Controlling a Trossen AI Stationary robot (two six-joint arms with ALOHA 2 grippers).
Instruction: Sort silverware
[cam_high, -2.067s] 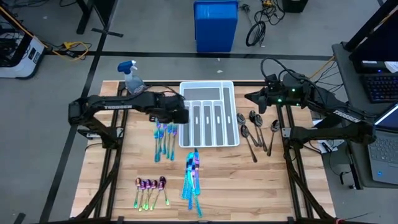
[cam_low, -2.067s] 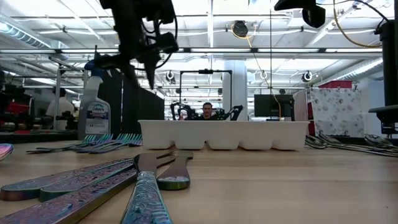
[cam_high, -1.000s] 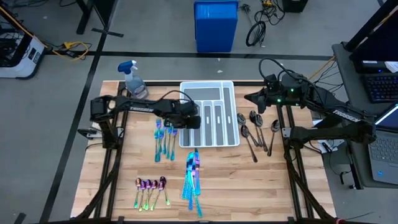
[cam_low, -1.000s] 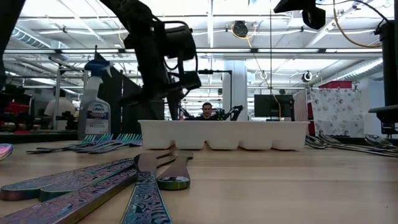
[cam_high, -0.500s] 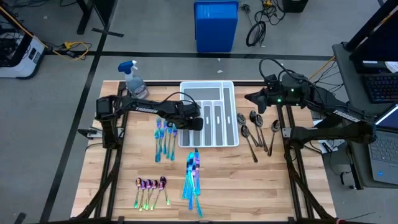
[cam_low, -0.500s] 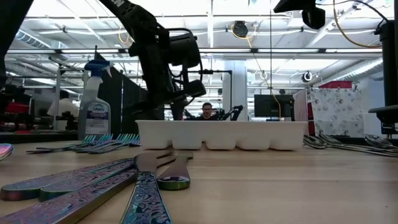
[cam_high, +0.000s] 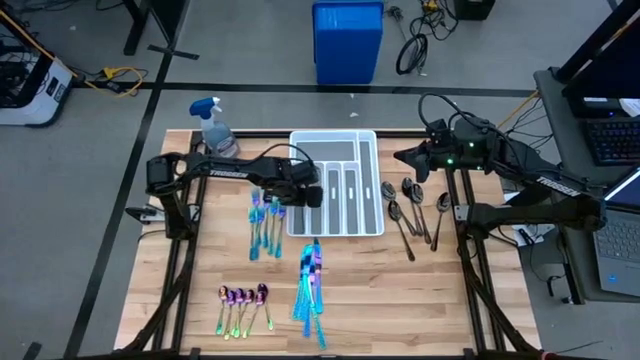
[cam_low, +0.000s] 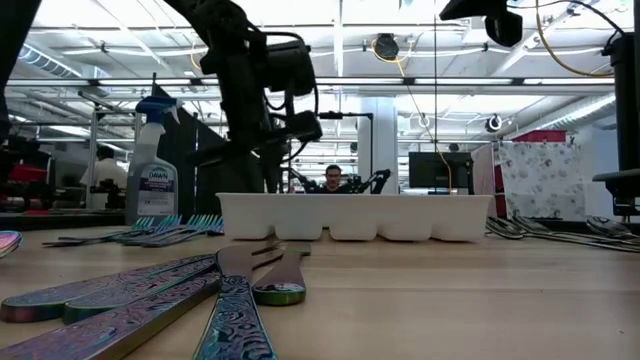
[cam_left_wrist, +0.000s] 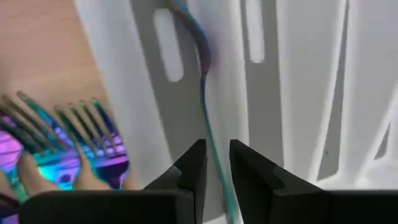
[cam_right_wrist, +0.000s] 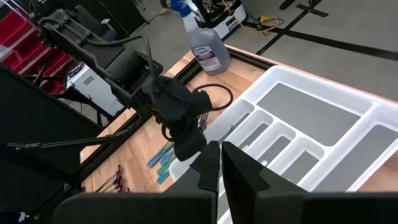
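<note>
**A:** Progress so far? Most silverware lies on the bench outside the white tray (cam_high: 368, 140): teal forks (cam_high: 264, 225) beside its left edge, knives (cam_high: 309, 280) toward the near edge, purple spoons (cam_high: 241, 298) near the near-left corner, dark spoons (cam_high: 408, 215) along the right.

**B:** Only one fork (cam_left_wrist: 207, 93) is in the tray, in a left slot. The left gripper (cam_left_wrist: 216, 163) hangs over it, its fingers narrowly apart around the handle; whether they pinch it, I cannot tell.

**A:** Only the left wrist view shows that. From overhead, the arm hides it.

**B:** The right gripper (cam_right_wrist: 221, 163) waits fully closed and empty above the bench's far-right edge.
</note>
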